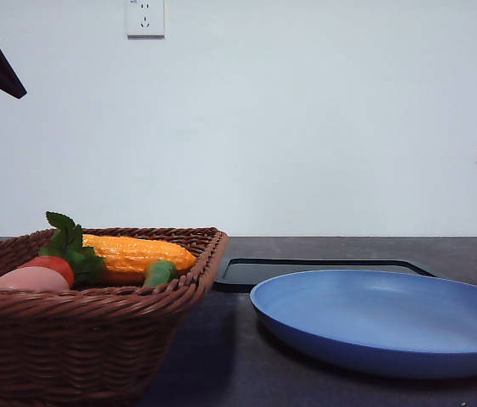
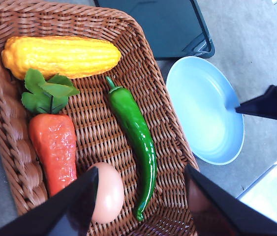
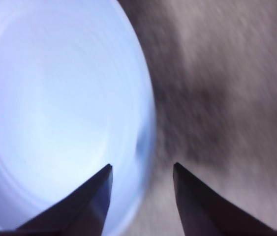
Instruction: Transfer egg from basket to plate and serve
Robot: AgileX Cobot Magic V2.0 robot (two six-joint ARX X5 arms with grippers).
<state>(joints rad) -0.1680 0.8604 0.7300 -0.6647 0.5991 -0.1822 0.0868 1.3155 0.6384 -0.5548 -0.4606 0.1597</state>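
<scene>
The left gripper gapes wide over the basket, holding nothing; the egg lies at lower centre (beside the carrot). The right gripper straddles the plate rim, parted and empty.

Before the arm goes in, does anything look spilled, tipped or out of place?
Nothing stands out. The egg, carrot, corn and pepper lie inside the basket, and the plate sits flat and bare beside it.

On the desk, the basket sits left of the plate, with a tray behind both. Inside the basket lie the egg, carrot, pepper and corn.
</scene>
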